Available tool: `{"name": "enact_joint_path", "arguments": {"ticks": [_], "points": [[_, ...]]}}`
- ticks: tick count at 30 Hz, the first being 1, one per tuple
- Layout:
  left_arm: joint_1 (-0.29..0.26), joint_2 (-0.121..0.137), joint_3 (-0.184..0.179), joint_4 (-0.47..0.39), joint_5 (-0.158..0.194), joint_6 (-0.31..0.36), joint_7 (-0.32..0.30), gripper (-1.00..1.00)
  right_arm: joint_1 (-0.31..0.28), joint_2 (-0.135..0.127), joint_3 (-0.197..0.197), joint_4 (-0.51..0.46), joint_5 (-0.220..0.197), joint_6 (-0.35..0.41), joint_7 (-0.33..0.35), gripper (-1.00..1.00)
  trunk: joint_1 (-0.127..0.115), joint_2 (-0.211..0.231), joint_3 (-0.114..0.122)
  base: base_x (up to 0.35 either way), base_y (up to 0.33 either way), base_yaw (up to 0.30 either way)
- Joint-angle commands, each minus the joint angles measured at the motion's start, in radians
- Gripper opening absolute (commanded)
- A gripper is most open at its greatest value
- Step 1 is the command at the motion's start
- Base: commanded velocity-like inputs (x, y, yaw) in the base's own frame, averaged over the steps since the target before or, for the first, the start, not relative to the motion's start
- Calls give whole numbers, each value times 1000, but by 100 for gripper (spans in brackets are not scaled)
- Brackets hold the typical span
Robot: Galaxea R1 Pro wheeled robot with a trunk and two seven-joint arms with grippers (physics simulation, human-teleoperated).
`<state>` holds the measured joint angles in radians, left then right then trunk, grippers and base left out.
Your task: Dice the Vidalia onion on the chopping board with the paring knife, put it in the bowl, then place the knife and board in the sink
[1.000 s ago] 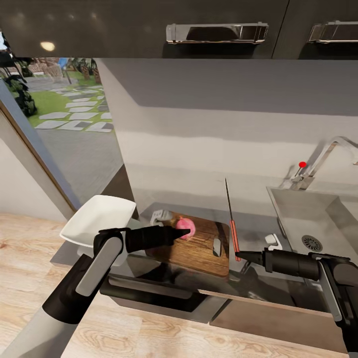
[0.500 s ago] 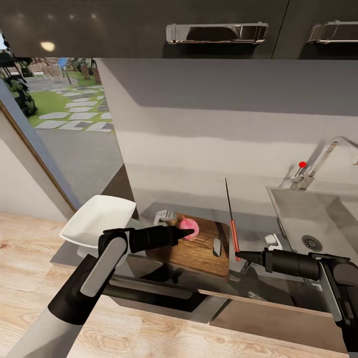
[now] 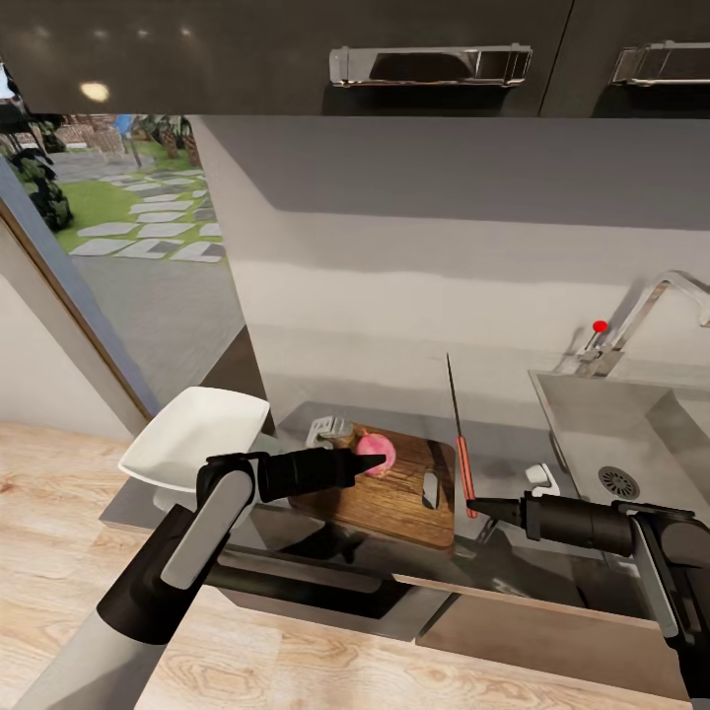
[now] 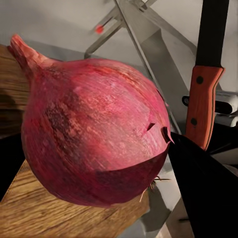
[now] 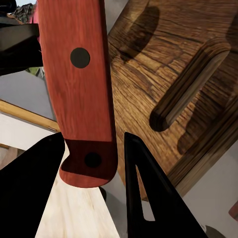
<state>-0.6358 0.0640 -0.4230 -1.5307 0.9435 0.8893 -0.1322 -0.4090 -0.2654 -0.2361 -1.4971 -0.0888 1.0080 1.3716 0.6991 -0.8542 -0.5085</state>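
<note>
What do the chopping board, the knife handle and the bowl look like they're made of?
The chopping board looks like brown wood with visible grain, matte. The paring knife handle seems red-orange wood or stained composite, streaked, with two dark rivets. The bowl looks like glossy white ceramic, though plastic is possible.

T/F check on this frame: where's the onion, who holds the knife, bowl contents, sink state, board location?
1. The Vidalia onion is whole, over the chopping board. True.
2. The paring knife lies flat in the sink. False: the right claw holds it by its red-orange handle, blade pointing up and away from the robot.
3. The bowl holds diced onion. False: its white inside looks bare.
4. The left claw is at the onion, a finger on either side in the left wrist view. True.
5. The chopping board is in the sink. False: it sits on the countertop, left of the sink.
</note>
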Motion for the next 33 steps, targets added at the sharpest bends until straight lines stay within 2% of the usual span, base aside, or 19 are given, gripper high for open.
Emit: {"name": "enact_joint_path", "arguments": {"ticks": [1,10,14,17,33], "points": [[-1,0,0,0,-5,2,-4,-100,-1,0,0,0,-3,8,1,-100,0,-1,-1,0,0,0],[-1,0,-2,0,-5,3,5,-100,-1,0,0,0,-4,10,1,-100,0,-1,-14,0,0,0],[-1,0,-32,0,-5,4,5,-100,-1,0,0,0,-4,11,1,-100,0,-1,-20,0,0,0],[-1,0,-37,0,-5,4,5,-100,-1,0,0,0,-5,11,1,-100,0,-1,-25,0,0,0],[-1,0,-39,0,-5,3,5,-100,-1,0,0,0,-5,12,1,-100,0,-1,-43,0,0,0]]}}
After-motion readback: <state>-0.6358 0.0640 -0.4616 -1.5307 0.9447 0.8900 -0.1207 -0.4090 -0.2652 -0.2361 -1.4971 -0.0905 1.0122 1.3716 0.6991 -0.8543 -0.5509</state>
